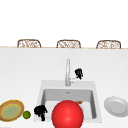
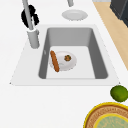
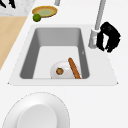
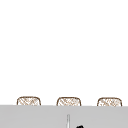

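My right hand [image 1: 79, 73] hovers just right of the grey faucet [image 1: 67, 72], its fingers curled down at the small lever [image 1: 73, 79] on the faucet's base. The right side view has this hand [image 3: 108, 36] close beside the faucet [image 3: 96, 30]; from the left side the hand [image 2: 30, 16] sits behind the faucet [image 2: 31, 27]. Its top edge [image 4: 79, 127] peeks into the upper view. My left hand [image 1: 40, 111] floats in front of the counter, next to a big red ball [image 1: 67, 115]. In the sink [image 2: 72, 35] lies a white plate [image 2: 62, 61] with a sausage [image 2: 54, 61] and a small brown piece [image 2: 67, 58].
A yellow-rimmed wicker plate [image 1: 11, 110] and a lime [image 1: 26, 114] lie on the counter left of the sink. A white plate [image 1: 115, 106] lies on the counter at the right. Three wicker chair backs [image 1: 68, 43] line the counter's far edge.
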Controlling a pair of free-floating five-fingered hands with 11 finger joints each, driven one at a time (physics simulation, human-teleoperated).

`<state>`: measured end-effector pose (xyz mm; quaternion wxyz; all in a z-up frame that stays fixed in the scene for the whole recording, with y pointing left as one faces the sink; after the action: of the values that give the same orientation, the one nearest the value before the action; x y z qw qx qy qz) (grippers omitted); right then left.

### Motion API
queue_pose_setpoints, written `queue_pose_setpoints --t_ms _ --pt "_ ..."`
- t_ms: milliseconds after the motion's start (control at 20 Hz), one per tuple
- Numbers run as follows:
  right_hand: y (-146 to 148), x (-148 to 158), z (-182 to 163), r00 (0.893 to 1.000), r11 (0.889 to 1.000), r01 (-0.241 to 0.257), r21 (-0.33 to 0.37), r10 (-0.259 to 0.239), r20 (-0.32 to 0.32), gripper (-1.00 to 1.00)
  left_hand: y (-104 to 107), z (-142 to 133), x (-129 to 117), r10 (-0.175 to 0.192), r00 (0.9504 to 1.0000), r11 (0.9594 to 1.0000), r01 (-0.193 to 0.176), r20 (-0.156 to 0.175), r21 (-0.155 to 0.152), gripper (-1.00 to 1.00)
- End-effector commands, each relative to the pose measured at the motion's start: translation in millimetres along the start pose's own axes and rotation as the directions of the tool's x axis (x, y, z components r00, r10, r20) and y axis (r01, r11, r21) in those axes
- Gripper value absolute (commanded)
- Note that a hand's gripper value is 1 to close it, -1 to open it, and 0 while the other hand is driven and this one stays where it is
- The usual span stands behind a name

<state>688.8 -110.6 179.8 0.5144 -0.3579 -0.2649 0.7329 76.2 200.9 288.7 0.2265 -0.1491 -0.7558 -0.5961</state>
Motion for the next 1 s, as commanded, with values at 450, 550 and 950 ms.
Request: queue_pose_setpoints --t_ms 450,550,950 --pt "13 22 -6 0.985 0.992 -0.114 0.046 0.119 -0.122 1.0 0 0 0 0.0 1.0 1.0 0.0 0.0 0.0 0.0" --pt "25 19 -3 0.986 0.995 -0.095 0.003 0.095 -0.137 1.0 0 0 0 0.0 1.0 1.0 0.0 0.0 0.0 0.0" --pt "34 10 8 0.989 0.996 -0.063 -0.065 0.053 -0.138 1.0 0 0 0 0.0 1.0 1.0 0.0 0.0 0.0 0.0"
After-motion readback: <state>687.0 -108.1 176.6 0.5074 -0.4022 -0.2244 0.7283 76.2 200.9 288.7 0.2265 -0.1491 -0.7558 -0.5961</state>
